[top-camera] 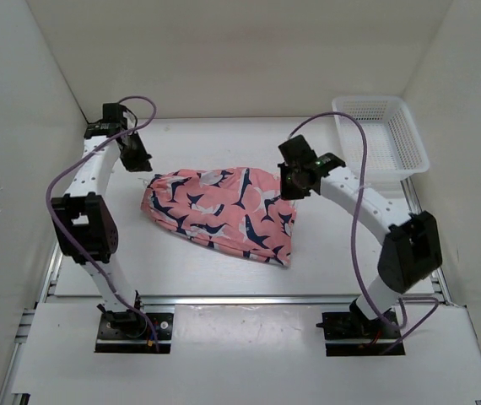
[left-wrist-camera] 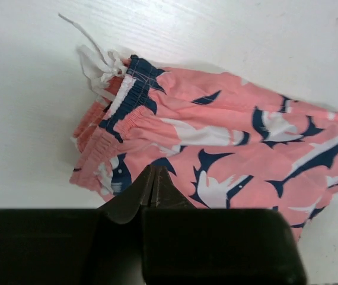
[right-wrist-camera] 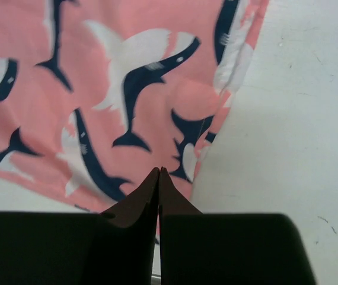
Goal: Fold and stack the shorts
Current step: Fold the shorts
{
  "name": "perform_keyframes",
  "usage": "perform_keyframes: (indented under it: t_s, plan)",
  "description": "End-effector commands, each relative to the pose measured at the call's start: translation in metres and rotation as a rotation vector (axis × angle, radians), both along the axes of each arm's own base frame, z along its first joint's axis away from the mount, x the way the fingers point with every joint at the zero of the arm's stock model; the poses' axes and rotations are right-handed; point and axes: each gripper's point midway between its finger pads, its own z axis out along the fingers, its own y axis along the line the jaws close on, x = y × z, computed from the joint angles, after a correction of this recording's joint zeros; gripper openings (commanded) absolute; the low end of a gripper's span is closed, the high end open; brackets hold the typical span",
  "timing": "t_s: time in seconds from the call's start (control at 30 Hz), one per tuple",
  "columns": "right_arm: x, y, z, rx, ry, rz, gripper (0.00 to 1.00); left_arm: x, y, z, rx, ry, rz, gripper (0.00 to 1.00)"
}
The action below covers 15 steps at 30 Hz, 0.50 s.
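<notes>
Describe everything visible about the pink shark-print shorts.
The coral-pink fabric shorts look soft and thin, printed all over with navy-and-white sharks. They lie rumpled on the white table. The gathered elastic waistband is at the left arm's end, a white drawstring trailing from it onto the table. The shut left gripper and right gripper are at opposite ends; whether either pinches cloth is unclear.

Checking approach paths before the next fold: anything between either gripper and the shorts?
Nothing visible. The left gripper and right gripper are both shut, with their tips directly over the shorts. The white basket sits at the far right corner of the table, away from both arms' paths.
</notes>
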Motion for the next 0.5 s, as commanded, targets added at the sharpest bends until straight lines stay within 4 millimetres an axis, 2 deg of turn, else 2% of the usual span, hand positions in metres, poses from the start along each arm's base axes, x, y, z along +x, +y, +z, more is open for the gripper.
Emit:
perform_keyframes:
  t_s: [0.0,0.07,0.1,0.17,0.2,0.23,0.3,0.37,0.47]
  plan:
    - [0.028,0.015,-0.017,0.156,0.083,0.021,0.03,0.005,-0.002,-0.033,-0.008,0.078,-0.041,0.10]
    - [0.042,0.014,-0.024,0.189,0.114,0.018,0.03,0.010,0.001,-0.056,0.002,0.131,-0.034,0.10]
    - [0.044,0.017,-0.042,0.177,0.155,0.018,0.03,0.013,0.001,-0.061,0.001,0.139,-0.034,0.10]
    - [0.056,0.009,-0.057,0.160,0.180,-0.005,0.00,0.017,0.002,-0.079,-0.001,0.173,-0.014,0.10]
    - [0.055,0.009,-0.074,0.141,0.218,-0.010,0.00,0.016,0.002,-0.084,-0.001,0.186,-0.014,0.10]
    - [0.057,0.003,-0.082,0.135,0.233,-0.027,0.00,0.016,0.001,-0.092,-0.007,0.205,-0.005,0.10]
    - [0.055,-0.005,-0.105,0.121,0.274,-0.056,0.00,0.020,0.001,-0.096,-0.011,0.199,0.005,0.10]
    - [0.060,-0.012,-0.115,0.134,0.285,-0.075,0.00,0.014,0.001,-0.107,-0.013,0.220,0.005,0.10]
    - [0.057,-0.015,-0.132,0.106,0.314,-0.073,0.00,0.013,0.003,-0.109,0.002,0.220,0.002,0.20]
